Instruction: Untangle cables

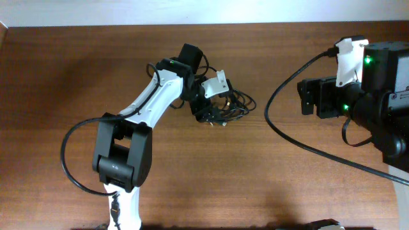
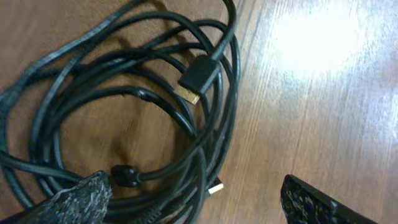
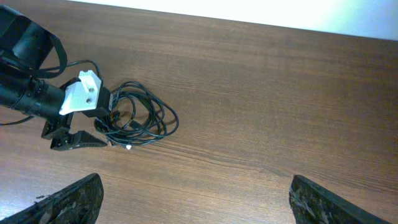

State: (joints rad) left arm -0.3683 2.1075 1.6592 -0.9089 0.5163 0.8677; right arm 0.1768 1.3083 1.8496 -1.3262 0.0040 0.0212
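Note:
The cables (image 1: 231, 104) lie in a bunched black coil near the table's middle. They fill the left half of the left wrist view (image 2: 124, 112), with a black plug with a gold tip (image 2: 196, 78) and a pale-tipped plug (image 2: 215, 186). My left gripper (image 1: 211, 115) is open, its fingers spread on either side of the coil's edge (image 2: 193, 199), with nothing clamped. My right gripper (image 3: 196, 199) is open and empty above bare wood, far right of the coil, which shows small in the right wrist view (image 3: 140, 121).
A thick black cable (image 1: 300, 144) runs from the right arm base (image 1: 377, 96) across the table's right side. Another loops by the left arm base (image 1: 70, 166). The table's far edge (image 1: 204, 24) is at the top.

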